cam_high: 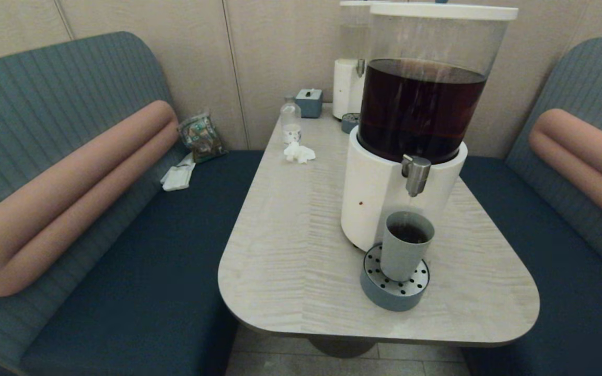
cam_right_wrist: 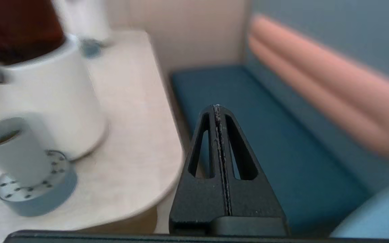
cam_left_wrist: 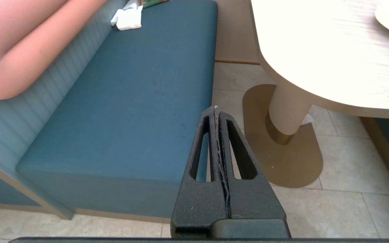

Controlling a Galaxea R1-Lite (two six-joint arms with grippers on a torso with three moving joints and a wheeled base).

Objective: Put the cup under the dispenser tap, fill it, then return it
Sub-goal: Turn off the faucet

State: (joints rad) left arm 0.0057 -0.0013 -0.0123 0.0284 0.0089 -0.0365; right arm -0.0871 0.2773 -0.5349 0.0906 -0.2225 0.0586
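The grey-green cup (cam_high: 404, 245) stands upright on the round blue-grey drip tray (cam_high: 382, 292), directly below the brushed-steel dispenser tap (cam_high: 416, 175). Dark liquid shows inside the cup (cam_right_wrist: 10, 152). The tap belongs to the big dispenser with white base (cam_high: 371, 198) and dark-brown tank. Neither arm appears in the head view. My right gripper (cam_right_wrist: 217, 107) is shut and empty, off the table's right edge above the blue bench, well apart from the cup. My left gripper (cam_left_wrist: 215, 108) is shut and empty, above table height, in front of the gap between the left bench and the table.
A second, paler dispenser (cam_high: 350, 78) stands at the back of the table (cam_high: 290, 250) with a small bottle (cam_high: 290, 122), a crumpled tissue (cam_high: 299, 153) and a blue-grey box (cam_high: 309, 102). Blue benches flank the table; a table pedestal (cam_left_wrist: 287, 111) rises from the floor.
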